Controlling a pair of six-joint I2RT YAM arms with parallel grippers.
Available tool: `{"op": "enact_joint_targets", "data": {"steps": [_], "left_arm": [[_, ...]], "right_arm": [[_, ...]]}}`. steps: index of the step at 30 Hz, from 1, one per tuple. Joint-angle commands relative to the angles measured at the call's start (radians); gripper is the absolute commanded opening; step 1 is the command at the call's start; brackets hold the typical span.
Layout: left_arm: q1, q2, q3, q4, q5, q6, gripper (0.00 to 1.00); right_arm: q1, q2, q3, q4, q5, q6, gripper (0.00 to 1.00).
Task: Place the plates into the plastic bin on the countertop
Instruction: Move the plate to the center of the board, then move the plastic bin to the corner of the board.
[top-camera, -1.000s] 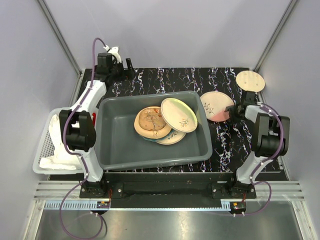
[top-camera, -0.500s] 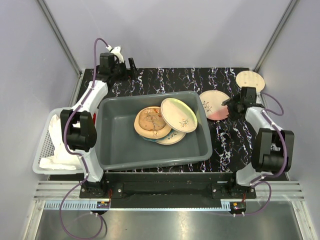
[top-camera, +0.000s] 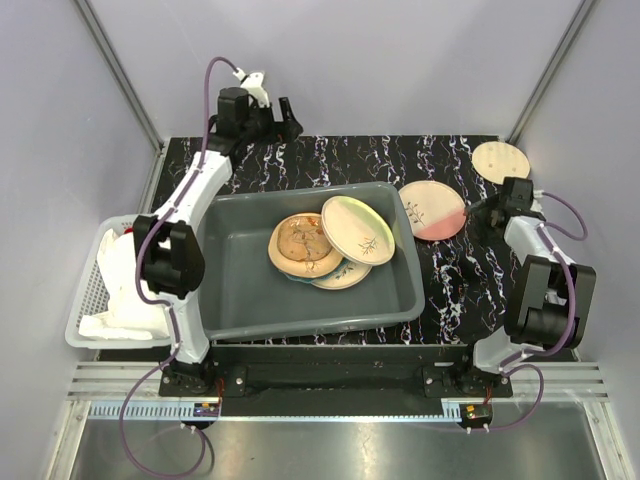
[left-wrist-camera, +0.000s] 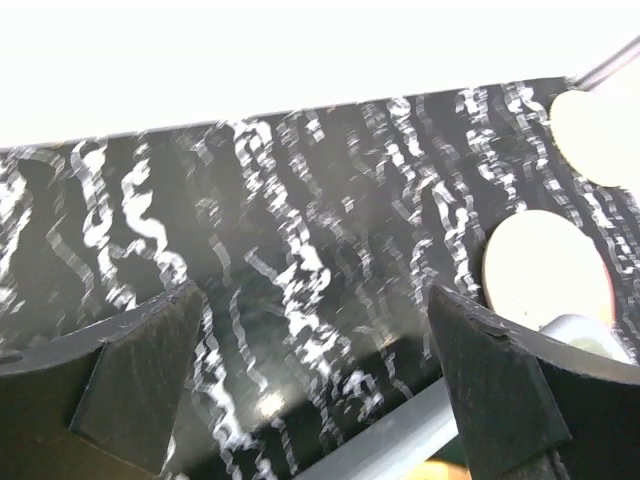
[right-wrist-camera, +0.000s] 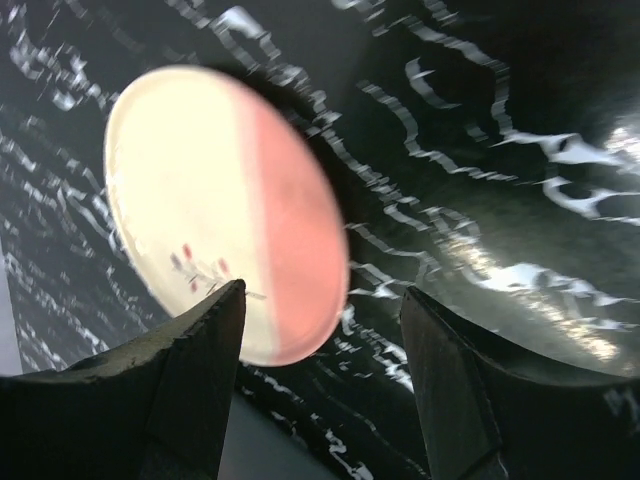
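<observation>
Plastic bin (top-camera: 240, 285): smooth grey plastic, slight sheen. Countertop (top-camera: 350, 160): glossy black, marble-veined. Cream-and-pink plate (top-camera: 433, 210): glazed, shiny.

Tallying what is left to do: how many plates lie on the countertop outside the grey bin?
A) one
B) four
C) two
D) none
C: a cream-and-pink plate lies right of the bin, and a pale plate sits at the far right corner of the countertop.

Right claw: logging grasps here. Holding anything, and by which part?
Nothing held. The right claw is open; the cream-and-pink plate lies on the countertop before it.
</observation>
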Motion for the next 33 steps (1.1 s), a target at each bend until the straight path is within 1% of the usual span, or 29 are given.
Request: {"op": "enact_joint_targets", "data": {"steps": [1, 2, 4, 5, 7, 12, 18, 20, 21, 23, 24, 25, 28, 31, 33], "left_arm": [[-0.03, 0.096, 0.083, 0.057, 0.026, -0.047, 0.99], [-0.034, 0.122, 0.089, 0.07, 0.036, -0.064, 0.99], [-0.052, 0.148, 0.103, 0.088, 0.038, -0.084, 0.99], [-0.06, 0.173, 0.123, 0.087, 0.032, -0.083, 0.99], [-0.081, 0.193, 0.143, 0.071, 0.033, -0.084, 0.99], [-0.106, 0.198, 0.16, 0.053, 0.001, -0.096, 0.99], [-0.121, 0.147, 0.117, 0.013, -0.034, -0.026, 0.99], [-0.123, 0.123, 0.105, -0.014, -0.054, -0.015, 0.99], [-0.121, 0.112, 0.089, -0.021, -0.063, -0.006, 0.99], [-0.121, 0.078, 0.075, -0.028, -0.066, 0.006, 0.99], [-0.121, 0.069, 0.069, -0.033, -0.06, 0.014, 0.99], [-0.121, 0.048, 0.066, -0.041, -0.051, 0.017, 0.99], [-0.121, -0.012, 0.028, -0.051, -0.045, 0.02, 0.99], [-0.121, -0.075, -0.023, -0.065, -0.055, 0.029, 0.99], [-0.121, -0.103, -0.049, -0.105, -0.06, 0.036, 0.99]], "right_arm": [[-0.054, -0.034, -0.033, -0.011, 0.01, -0.034, 0.71], [-0.062, -0.033, -0.045, -0.004, -0.04, -0.038, 0.71], [-0.076, -0.008, -0.051, 0.018, -0.077, -0.056, 0.71], [-0.079, 0.003, -0.041, 0.019, -0.121, -0.068, 0.71], [-0.077, 0.035, -0.019, 0.029, -0.165, -0.129, 0.71], [-0.077, 0.085, 0.05, 0.007, -0.142, -0.2, 0.71], [-0.062, 0.202, 0.091, -0.016, -0.166, -0.228, 0.7], [-0.042, 0.249, 0.14, -0.046, -0.154, -0.266, 0.7], [-0.034, 0.265, 0.162, -0.098, -0.145, -0.278, 0.7], [-0.01, 0.299, 0.217, -0.151, -0.096, -0.304, 0.69], [-0.002, 0.306, 0.234, -0.21, -0.073, -0.311, 0.69], [0.005, 0.312, 0.26, -0.238, -0.023, -0.315, 0.69], [0.039, 0.32, 0.291, -0.336, 0.073, -0.335, 0.68], [0.048, 0.325, 0.302, -0.434, 0.114, -0.346, 0.68], [0.048, 0.32, 0.295, -0.486, 0.136, -0.349, 0.68]]}}
